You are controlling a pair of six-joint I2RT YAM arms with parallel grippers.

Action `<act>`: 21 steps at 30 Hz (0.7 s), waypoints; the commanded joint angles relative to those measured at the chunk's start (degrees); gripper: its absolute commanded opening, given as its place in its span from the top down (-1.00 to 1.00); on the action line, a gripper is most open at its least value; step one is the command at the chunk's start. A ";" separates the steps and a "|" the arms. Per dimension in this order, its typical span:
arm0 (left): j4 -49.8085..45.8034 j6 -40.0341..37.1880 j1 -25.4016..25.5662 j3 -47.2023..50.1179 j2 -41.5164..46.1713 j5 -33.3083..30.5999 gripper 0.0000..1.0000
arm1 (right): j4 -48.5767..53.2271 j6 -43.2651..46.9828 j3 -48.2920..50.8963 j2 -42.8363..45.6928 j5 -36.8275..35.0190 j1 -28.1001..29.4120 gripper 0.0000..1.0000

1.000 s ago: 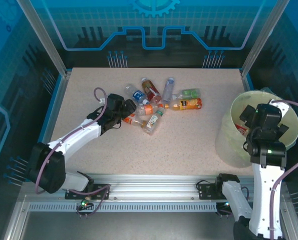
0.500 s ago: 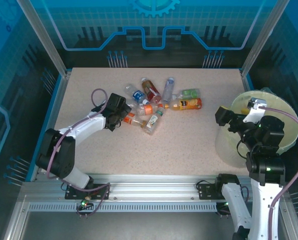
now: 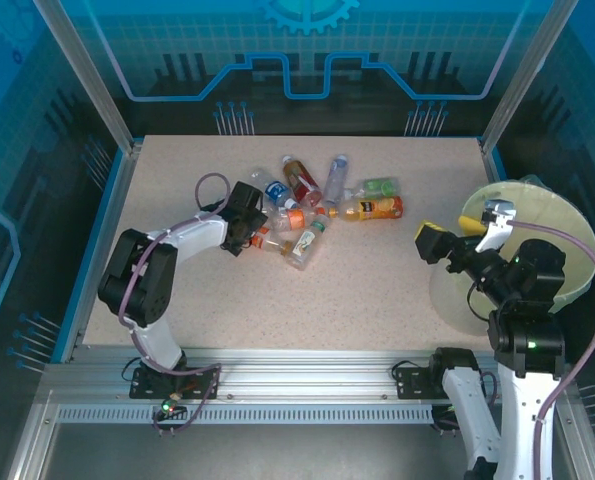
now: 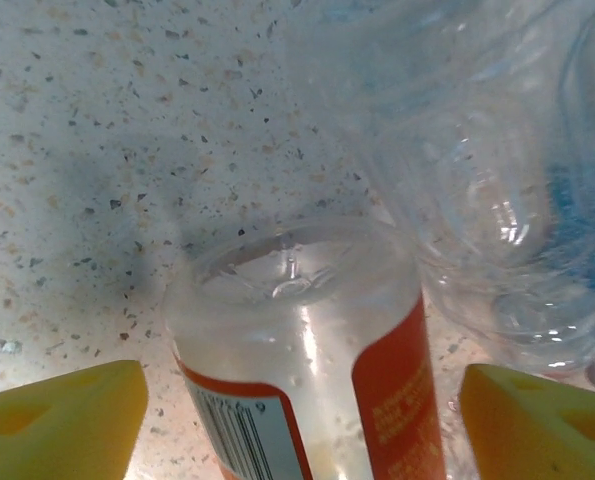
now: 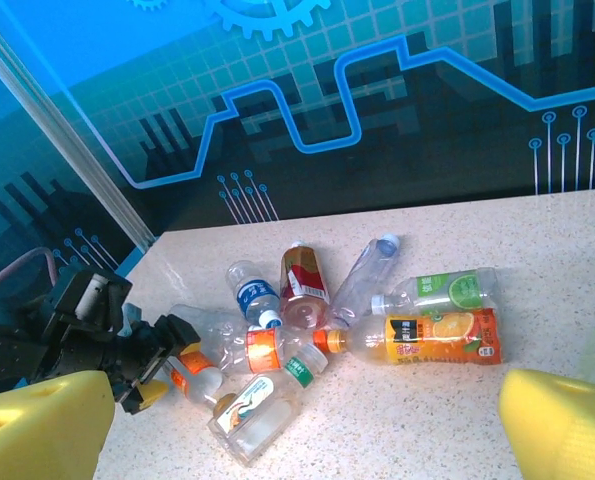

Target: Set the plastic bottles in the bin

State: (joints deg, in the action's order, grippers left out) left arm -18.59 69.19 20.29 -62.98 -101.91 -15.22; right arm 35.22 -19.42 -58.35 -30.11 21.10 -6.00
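Bottles (image 3: 312, 205) heaped mid-bench (image 3: 377, 290), well apart from bin (image 3: 537, 192) at the right edge. Left gripper (image 3: 260, 232) sits at the heap's left side. Right gripper (image 3: 449, 232) is just left of the bin, jaws apart and empty. Left wrist: jaws wide open, red-label bottle (image 4: 297, 340) lying between the yellow fingers (image 4: 57, 420), blue-label bottle (image 4: 507, 200) beside it. Right wrist: jaws spread, nothing between, heap on the bench beyond.

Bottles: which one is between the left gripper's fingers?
The clear bottle with the red-orange label at the left edge of the pile: its base lies between the fingers of the open left gripper; the rest lie outside them.
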 commanded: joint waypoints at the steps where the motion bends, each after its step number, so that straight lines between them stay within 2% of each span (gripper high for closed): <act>1: 1.54 1.01 -0.52 -0.42 -1.68 -0.41 -0.58 | 1.12 1.50 -0.88 0.75 0.34 0.74 -0.99; 7: 3.92 0.43 -0.78 0.14 -4.80 -0.47 -0.52 | 0.91 1.51 -0.28 0.58 3.66 0.81 -1.00; 12: 12.49 -0.47 -0.78 5.01 -4.55 -1.55 -0.41 | 0.25 0.80 -0.15 0.31 7.33 0.81 -1.00; 21: 20.76 -6.25 -0.78 10.45 -0.90 -1.42 -0.06 | -0.80 -0.25 0.76 0.07 11.24 0.90 -0.99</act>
State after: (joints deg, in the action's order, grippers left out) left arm -5.58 66.19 20.14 -54.98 -102.35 -16.16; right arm 35.77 -19.03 -58.17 -29.91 29.21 -5.93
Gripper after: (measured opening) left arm 0.572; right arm 0.997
